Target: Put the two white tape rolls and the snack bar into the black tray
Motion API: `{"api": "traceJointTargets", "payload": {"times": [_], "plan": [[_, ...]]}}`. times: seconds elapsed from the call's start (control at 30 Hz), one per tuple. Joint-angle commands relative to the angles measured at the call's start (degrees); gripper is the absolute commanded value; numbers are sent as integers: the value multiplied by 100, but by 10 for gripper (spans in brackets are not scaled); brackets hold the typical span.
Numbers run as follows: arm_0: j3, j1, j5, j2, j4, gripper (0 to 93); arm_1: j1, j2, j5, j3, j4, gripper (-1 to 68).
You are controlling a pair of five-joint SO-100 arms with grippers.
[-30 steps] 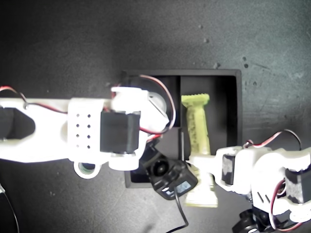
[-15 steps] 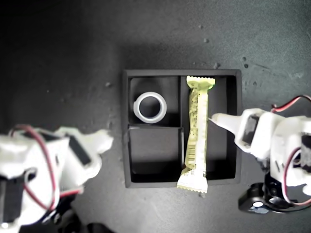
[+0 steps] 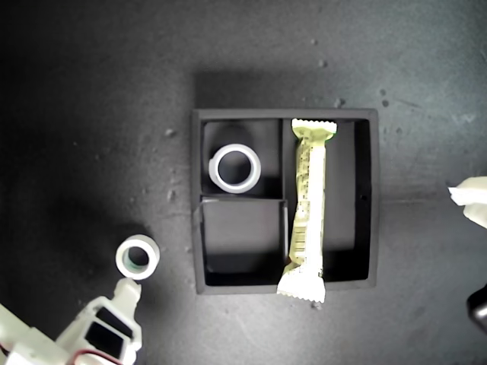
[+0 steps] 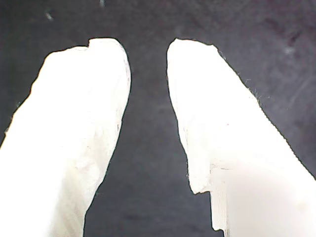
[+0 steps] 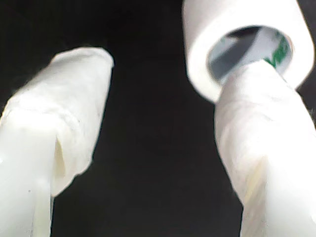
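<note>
White tape wraps both fingers of my second gripper (image 5: 158, 98), and they stand spread apart with dark floor showing between them; nothing is grasped. In the second wrist view one fingertip (image 5: 256, 94) overlaps the smaller tape roll (image 5: 237, 29), whose greenish inner core shows through its hole, though I cannot tell whether they touch. In the exterior view that same gripper (image 3: 125, 293) sits in the lower left of the frame, its tip just below the smaller tape roll (image 3: 138, 257), which lies flat on the dark surface (image 3: 91, 114), outside the tray and to its left.

My first gripper (image 4: 148, 54) is also released: its two white fingers are parted over bare dark surface with nothing between them. At the exterior view's right edge only a white tip (image 3: 472, 199) of an arm shows, well apart from the tray.

The black tray (image 3: 373, 198) sits at the centre of the exterior view. The wider tape roll (image 3: 235, 168) lies flat in its upper left small compartment. The lower left small compartment holds nothing. The snack bar (image 3: 307, 213) lies lengthwise in the long right compartment, its lower crimped end sticking out over the tray's bottom wall.
</note>
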Motion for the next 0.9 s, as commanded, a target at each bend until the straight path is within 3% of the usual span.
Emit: {"api": "traceJointTargets", "payload": {"times": [0.0, 0.53, 0.87], "plan": [[-158, 0, -62, -176, -70, 162, -141, 360, 202, 545, -457, 44], [589, -554, -97, -176, -352, 164, -448, 360, 211, 1230, -1046, 61], [1037, -519, -123, -44, -1055, 166, -431, 360, 272, 1389, -1116, 66]]}}
